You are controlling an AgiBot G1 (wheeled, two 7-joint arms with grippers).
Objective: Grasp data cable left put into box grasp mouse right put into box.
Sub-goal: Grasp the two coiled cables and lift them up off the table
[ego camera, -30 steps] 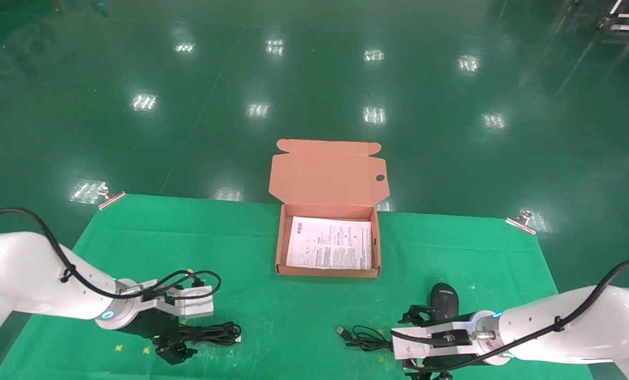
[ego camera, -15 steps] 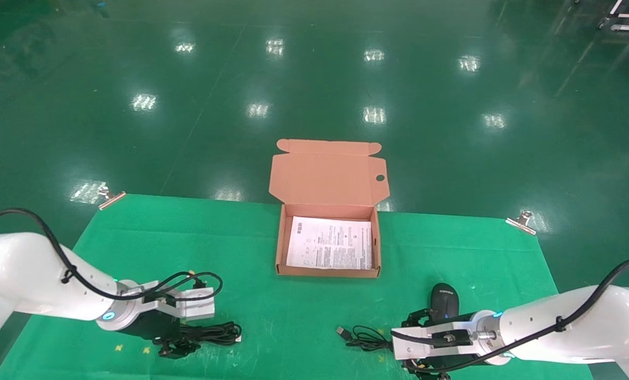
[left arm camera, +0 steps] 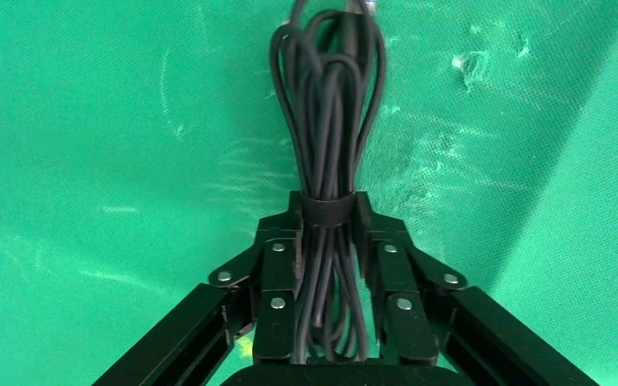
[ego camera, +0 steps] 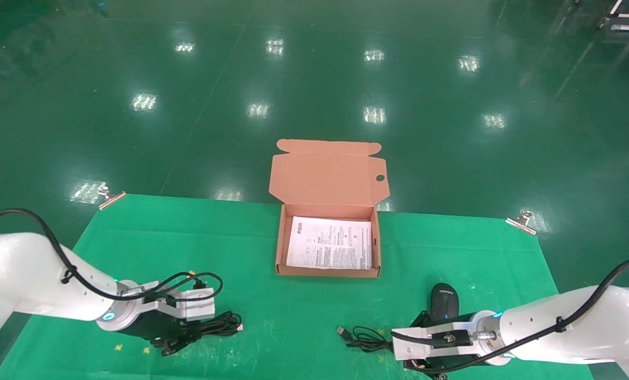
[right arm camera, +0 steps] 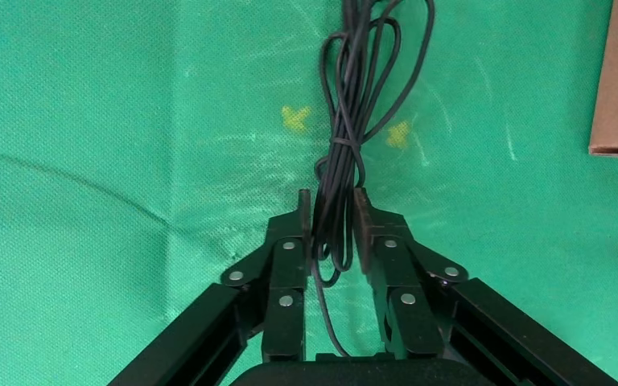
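Green cloth (ego camera: 135, 237) covered work surface, creased and scuffed, small yellow cross marks (right arm camera: 296, 118) printed near its front edge. Metal clips (ego camera: 111, 198) pinned cloth's two far corners (ego camera: 521, 220). Beyond lay glossy green floor (ego camera: 314, 68) mirroring rows of ceiling lights. White wheeled frame (ego camera: 628, 16) stood at far right corner.

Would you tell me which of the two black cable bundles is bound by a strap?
The data cable in the left gripper; the mouse cord in the right gripper has none.
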